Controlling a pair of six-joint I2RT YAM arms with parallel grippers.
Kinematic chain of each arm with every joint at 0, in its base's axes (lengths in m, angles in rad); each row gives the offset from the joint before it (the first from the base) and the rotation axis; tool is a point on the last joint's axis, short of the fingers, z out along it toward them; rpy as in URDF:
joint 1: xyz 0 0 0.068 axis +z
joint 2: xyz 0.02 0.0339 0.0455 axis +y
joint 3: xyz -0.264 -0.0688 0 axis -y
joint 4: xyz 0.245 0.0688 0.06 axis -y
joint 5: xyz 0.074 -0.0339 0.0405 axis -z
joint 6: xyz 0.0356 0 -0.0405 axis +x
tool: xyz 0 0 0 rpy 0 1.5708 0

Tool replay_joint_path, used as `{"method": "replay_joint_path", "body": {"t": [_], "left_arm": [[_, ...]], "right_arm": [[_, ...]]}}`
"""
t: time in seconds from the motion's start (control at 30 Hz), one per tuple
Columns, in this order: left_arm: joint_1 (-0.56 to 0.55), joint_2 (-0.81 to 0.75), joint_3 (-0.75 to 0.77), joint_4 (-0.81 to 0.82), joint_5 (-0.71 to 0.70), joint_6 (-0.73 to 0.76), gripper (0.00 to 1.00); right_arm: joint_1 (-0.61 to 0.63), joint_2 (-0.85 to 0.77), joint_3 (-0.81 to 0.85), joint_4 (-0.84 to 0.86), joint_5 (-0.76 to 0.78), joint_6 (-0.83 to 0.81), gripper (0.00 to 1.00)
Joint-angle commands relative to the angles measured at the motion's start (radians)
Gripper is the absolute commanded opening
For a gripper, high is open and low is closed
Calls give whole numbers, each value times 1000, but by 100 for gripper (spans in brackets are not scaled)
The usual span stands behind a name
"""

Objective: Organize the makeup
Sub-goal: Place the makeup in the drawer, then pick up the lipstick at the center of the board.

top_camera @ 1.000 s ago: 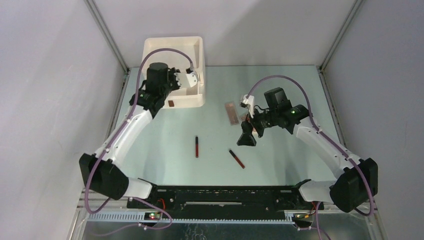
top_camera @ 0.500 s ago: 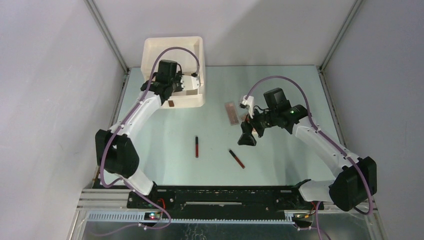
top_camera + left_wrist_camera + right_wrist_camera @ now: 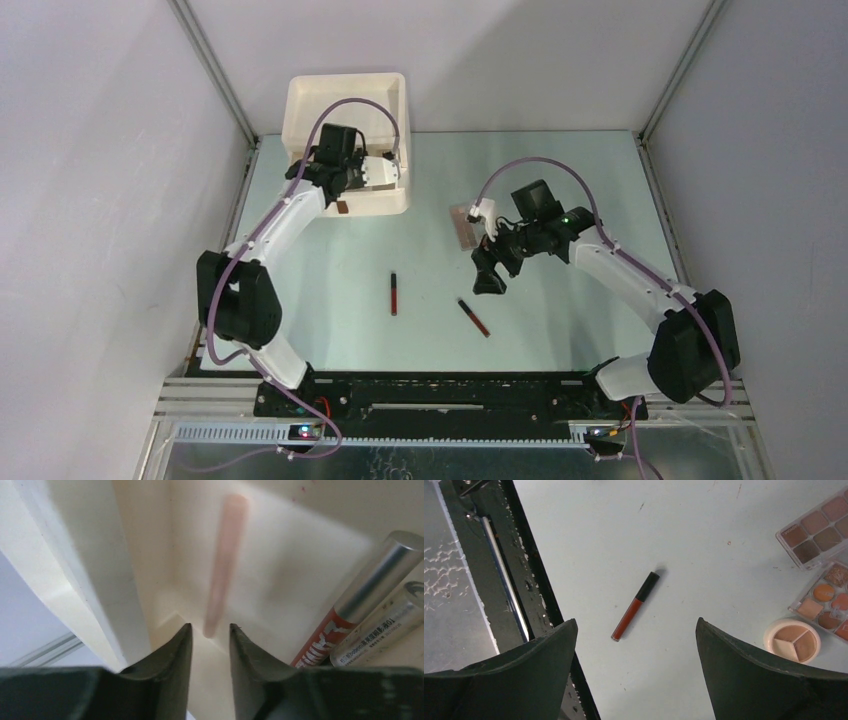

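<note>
Hovering right gripper: jaws spread wide, red tube framed between.
Left gripper: jaws narrowly parted, pink pencil blurred beyond.

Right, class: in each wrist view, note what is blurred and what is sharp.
Left wrist view: the pale pink stick is smeared lengthwise, the silver-capped tube crisp. Right wrist view: the red lip-gloss tube and eyeshadow palette are sharp.
</note>
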Motion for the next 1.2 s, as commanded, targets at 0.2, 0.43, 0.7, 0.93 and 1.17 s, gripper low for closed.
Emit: {"method": "replay_joint_path", "body": {"t": [0.2,0.43,0.7,0.93,1.17], "left_arm": [[16,-77,65,-6,27,-5,61],[36,-212,51,3,91,-64,77],[48,-498,-132,151,182,-282,99],[48,-751,-309,262,266,-579,100],[49,-922,-463,323,378,-779,100]], "right_arm": [[74,75,-2,20,147,-20,96],[167,131,-2,-10,311,-40,95],[285,197,-39,6,469,-24,92],[355,276,-61,36,532,-8,85],[404,336,-67,54,590,-3,72]]}}
